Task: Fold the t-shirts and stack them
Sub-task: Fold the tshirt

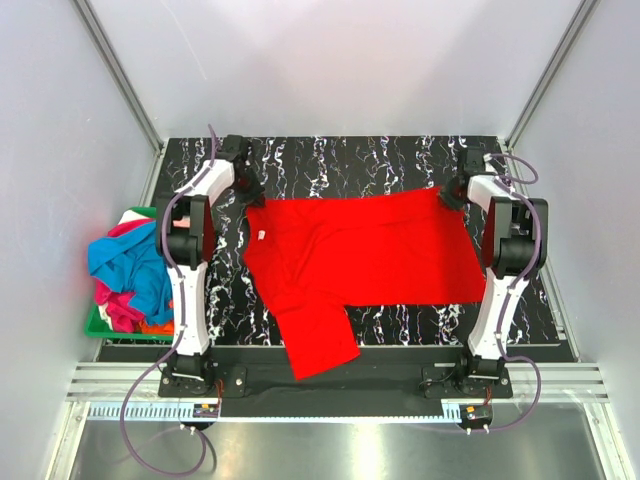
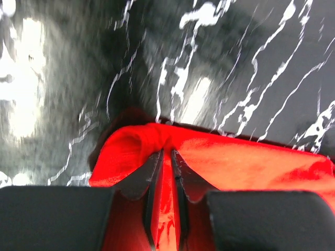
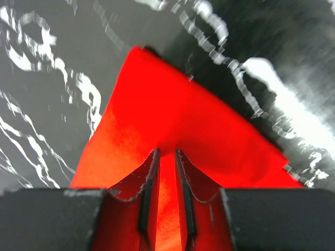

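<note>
Grippers, top view: left gripper [image 1: 247, 192] sits at the far-left corner of the red shirt [image 1: 370, 250], right gripper [image 1: 450, 190] at its far-right corner. Shirt lies spread on the table [image 1: 400, 160], long axis left-right, 1 arm per end.
Left wrist: jaws nearly closed, pinching a bunched red fold.
Right wrist: jaws nearly closed, corner cloth clamped between them.
Next move probably draws the far edge nearward.
</note>
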`<state>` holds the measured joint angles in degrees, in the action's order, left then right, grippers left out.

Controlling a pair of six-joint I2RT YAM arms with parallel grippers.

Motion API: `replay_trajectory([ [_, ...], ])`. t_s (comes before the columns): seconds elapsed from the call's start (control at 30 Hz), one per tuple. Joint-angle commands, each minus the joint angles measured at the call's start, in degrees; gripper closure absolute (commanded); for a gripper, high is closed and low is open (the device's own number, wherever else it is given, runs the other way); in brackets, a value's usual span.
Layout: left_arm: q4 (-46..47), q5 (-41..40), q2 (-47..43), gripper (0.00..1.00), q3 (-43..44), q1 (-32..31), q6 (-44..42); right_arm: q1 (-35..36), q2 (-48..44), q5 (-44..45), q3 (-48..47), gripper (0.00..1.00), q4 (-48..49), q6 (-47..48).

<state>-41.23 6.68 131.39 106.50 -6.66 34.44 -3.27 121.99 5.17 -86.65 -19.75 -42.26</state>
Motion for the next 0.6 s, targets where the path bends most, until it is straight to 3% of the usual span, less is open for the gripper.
replay_trajectory([
  [0.0,-0.2,-3.2,3.3,0.82,5.7,0.3,-1.5,-2.1,2.7,3.1,-1.9,0.76,-1.3,-3.7],
  [0.17,-0.1,1.3,10.2,0.80,15.1,0.3,-2.6,-2.5,8.4,1.2,-8.4,0.77,-2.0,-4.7],
  [0.33,0.3,7.4,16.8,0.77,29.8,0.8,-2.5,-3.0,12.4,0.7,-14.5,0.78,-2.3,-6.1],
  [0.47,1.2,7.4,10.3,0.70,28.1,1.6,-2.8,-3.1,12.6,-3.3,-18.5,0.76,-2.8,-4.1],
  [0.57,4.1,8.9,2.2,0.65,17.8,0.9,-4.2,-3.1,9.1,-6.9,-18.6,0.72,-2.9,-3.3],
])
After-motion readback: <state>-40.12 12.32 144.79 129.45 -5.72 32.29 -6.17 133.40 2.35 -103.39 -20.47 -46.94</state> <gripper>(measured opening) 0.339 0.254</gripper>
